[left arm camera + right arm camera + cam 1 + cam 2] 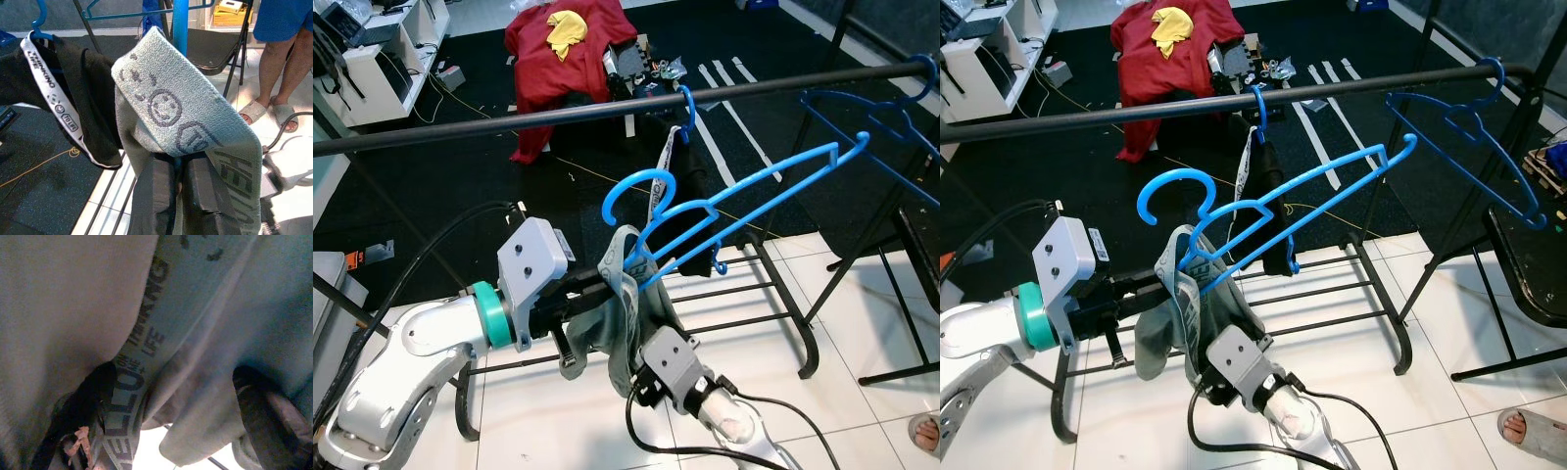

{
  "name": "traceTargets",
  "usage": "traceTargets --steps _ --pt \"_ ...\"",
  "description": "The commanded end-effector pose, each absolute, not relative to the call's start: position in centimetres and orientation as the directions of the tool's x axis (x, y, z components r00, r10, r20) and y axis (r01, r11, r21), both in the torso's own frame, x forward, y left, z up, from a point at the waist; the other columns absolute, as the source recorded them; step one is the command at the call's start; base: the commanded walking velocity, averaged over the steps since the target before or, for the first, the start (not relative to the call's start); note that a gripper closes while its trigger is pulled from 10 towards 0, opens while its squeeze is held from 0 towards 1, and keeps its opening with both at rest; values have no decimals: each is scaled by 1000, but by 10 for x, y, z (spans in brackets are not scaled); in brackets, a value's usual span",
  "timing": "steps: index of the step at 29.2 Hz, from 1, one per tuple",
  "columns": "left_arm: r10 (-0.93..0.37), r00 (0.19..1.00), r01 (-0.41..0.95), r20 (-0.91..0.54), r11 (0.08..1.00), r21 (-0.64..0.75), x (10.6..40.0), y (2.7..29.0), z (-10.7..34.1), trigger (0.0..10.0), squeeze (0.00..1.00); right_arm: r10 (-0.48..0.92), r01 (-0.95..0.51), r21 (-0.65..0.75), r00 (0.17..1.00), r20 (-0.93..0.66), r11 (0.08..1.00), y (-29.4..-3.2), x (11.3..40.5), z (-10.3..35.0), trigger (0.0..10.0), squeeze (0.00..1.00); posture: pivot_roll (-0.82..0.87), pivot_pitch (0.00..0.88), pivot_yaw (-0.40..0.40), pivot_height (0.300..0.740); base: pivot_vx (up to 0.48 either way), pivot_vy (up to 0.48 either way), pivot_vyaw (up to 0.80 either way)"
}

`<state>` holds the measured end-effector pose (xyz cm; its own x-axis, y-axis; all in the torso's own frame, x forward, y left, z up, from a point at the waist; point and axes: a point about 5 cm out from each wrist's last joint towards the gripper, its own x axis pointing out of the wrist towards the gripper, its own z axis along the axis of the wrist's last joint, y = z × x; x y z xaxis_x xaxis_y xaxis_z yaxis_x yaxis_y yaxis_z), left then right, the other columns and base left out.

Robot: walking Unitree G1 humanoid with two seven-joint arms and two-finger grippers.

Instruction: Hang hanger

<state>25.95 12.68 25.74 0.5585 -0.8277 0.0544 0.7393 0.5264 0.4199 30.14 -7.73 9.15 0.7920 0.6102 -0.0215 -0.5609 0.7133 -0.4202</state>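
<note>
A blue hanger (pixel 744 196) tilts in the air just below the black rail (pixel 558 122), its hook (pixel 631 186) on my side of the rail and not over it. A grey garment (pixel 617 313) with a smiley-printed band drapes from its lower end. My left gripper (pixel 178 181) is shut on this grey cloth, coming in from the left (pixel 592 299). My right gripper (pixel 181 401) reaches up from below into the folds, its fingers (pixel 264 406) standing apart with cloth between them. Another blue hanger (pixel 685 108) hangs on the rail with a black garment (pixel 671 157).
An empty blue hanger (pixel 891 147) hangs at the rail's right end. A folding chair (pixel 920 255) stands right of the rack. A person's sandalled foot (pixel 925 431) is at the bottom right. A red-draped heap (pixel 563 59) lies beyond on dark carpet.
</note>
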Motion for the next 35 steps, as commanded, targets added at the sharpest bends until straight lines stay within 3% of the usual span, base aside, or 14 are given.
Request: traceTargets --steps 1,11,19,20,21,22,30,35 --pt "-833 550 747 50 518 417 255 126 256 10000 0 623 -579 -399 782 -23 711 -70 301 88 10000 0 -160 204 177 740 0 0 0" --pt "-833 551 747 48 519 416 254 127 256 10000 0 589 -560 -353 807 -30 749 -64 321 89 10000 0 -142 192 175 740 0 0 0" --pt "-834 550 748 47 517 417 254 126 256 10000 0 622 -587 -379 782 -37 716 -55 324 89 9608 0 -140 187 176 740 0 0 0" --pt "-834 550 747 47 517 418 254 126 256 10000 0 621 -586 -381 783 -36 715 -55 324 89 3059 0 -142 185 176 740 0 0 0" --pt "-834 550 747 47 517 418 254 126 256 10000 0 621 -586 -381 783 -36 715 -55 324 89 3059 0 -142 185 176 740 0 0 0" --pt "-833 551 747 47 517 418 254 126 256 10000 0 622 -586 -378 782 -33 717 -54 323 89 0 0 -142 188 177 740 0 0 0" --pt "-831 555 745 43 519 419 254 125 255 10000 0 632 -593 -377 774 -22 712 -54 319 87 0 0 -148 195 177 740 0 0 0" --pt "-823 567 738 36 527 422 258 122 250 10000 0 658 -611 -376 753 -2 697 -59 301 82 0 0 -169 206 175 740 0 0 0"
